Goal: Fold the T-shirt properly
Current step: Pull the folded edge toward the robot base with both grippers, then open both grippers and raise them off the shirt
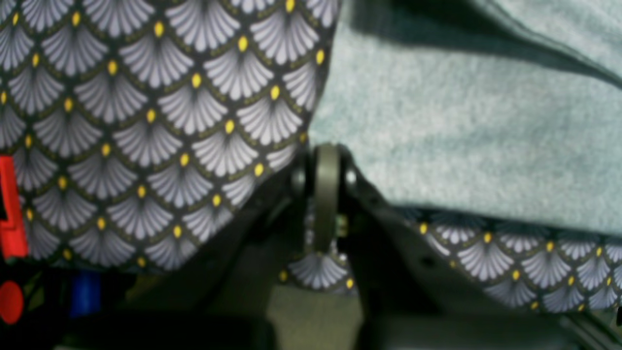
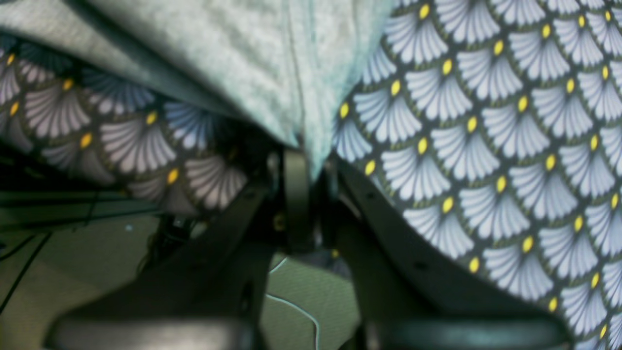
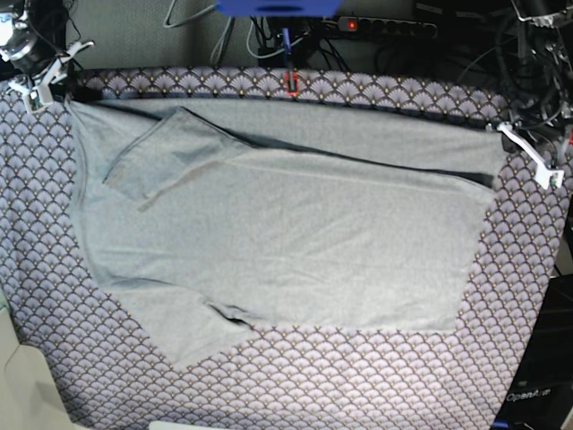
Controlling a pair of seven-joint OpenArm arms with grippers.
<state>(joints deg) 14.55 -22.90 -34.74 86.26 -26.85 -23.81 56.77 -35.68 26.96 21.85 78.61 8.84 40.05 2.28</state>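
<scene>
My left gripper (image 1: 326, 150) pinches the corner of a light heather-grey knit T-shirt (image 3: 295, 215), its fingertips pressed together on the fabric at the edge nearest the arms, while my right gripper (image 2: 311, 170) clamps a gathered corner at the opposite end of that same edge. The T-shirt lies spread across a fan-scale patterned tablecloth (image 3: 295, 376), its near edge running between my two grips along the tablecloth's border. In the right wrist view, the cloth narrows into creased folds where it enters my fingers. One short sleeve (image 3: 148, 170) lies over the body of the shirt toward my right arm; a second sleeve (image 3: 183, 336) juts from the far side onto the tablecloth. A layer of fabric forms a long, shadowed fold line between the near strip and the broad, mostly flat body of the garment.
</scene>
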